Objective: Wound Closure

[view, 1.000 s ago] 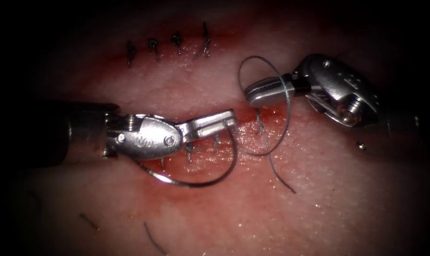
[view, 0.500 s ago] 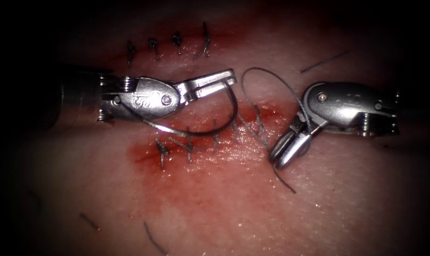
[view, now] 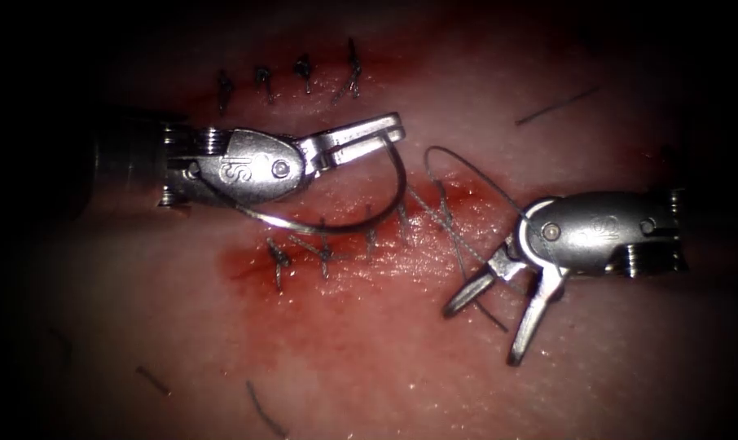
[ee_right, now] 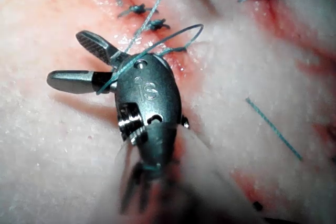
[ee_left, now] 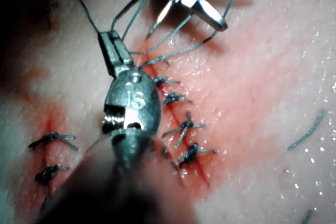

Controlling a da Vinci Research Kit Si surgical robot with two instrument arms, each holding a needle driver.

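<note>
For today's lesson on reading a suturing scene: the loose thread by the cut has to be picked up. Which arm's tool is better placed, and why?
Probably the right. The right tool is open and holds nothing, beside the thread's loose tail. The left tool is shut on the needle near one end, clear of the tissue.

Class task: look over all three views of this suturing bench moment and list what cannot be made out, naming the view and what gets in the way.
1. Thread, endoscope view: it runs behind the right hand; its course there is hidden.
2. Cut, endoscope view: its edges are masked by red fluid and stitches.
</note>
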